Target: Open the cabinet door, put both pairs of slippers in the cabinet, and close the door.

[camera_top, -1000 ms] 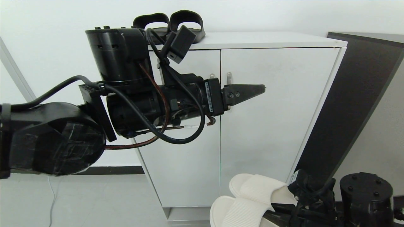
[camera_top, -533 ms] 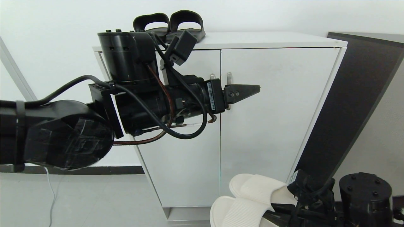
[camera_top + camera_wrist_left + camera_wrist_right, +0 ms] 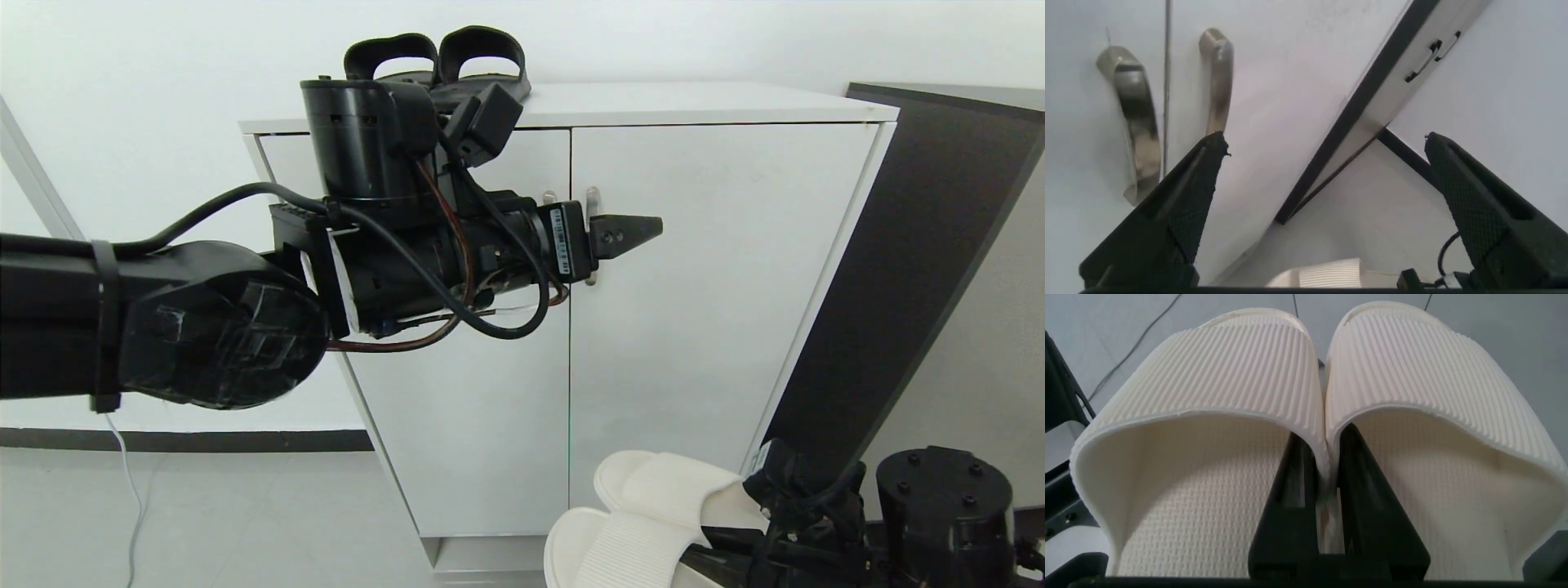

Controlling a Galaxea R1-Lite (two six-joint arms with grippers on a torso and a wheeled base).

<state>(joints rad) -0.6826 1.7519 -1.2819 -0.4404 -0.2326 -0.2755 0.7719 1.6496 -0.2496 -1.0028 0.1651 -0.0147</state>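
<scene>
Status as I read it from the remote station:

1. Cabinet [image 3: 694, 327]: white, two doors, both shut. Two metal handles flank the centre seam, the left door handle [image 3: 549, 198] and the right door handle [image 3: 593, 200].
2. Black slippers [image 3: 457, 57]: the pair sits side by side on the cabinet top, towards its left end.
3. Left end effector [image 3: 645, 227]: held level in front of the upper part of the doors, at handle height and pointing towards the right door. It is released. In the left wrist view its two fingers [image 3: 1184, 212] stand wide apart, and one fingertip lies just at the lower end of the right door handle. I cannot tell whether the two touch. The handle is not between the fingers.
4. Right end effector [image 3: 1327, 498]: low, in front of the foot of the cabinet's right door. It is clenched on the white slippers [image 3: 645, 506]. Both fingers pinch the two adjoining inner side walls, so the pair hangs together with the toes pointing away from the wrist.
5. Surroundings: a dark panel [image 3: 898, 286] leans beside the cabinet's right side, and a thin cable [image 3: 135, 506] trails over the floor [image 3: 245, 523] to the left.
</scene>
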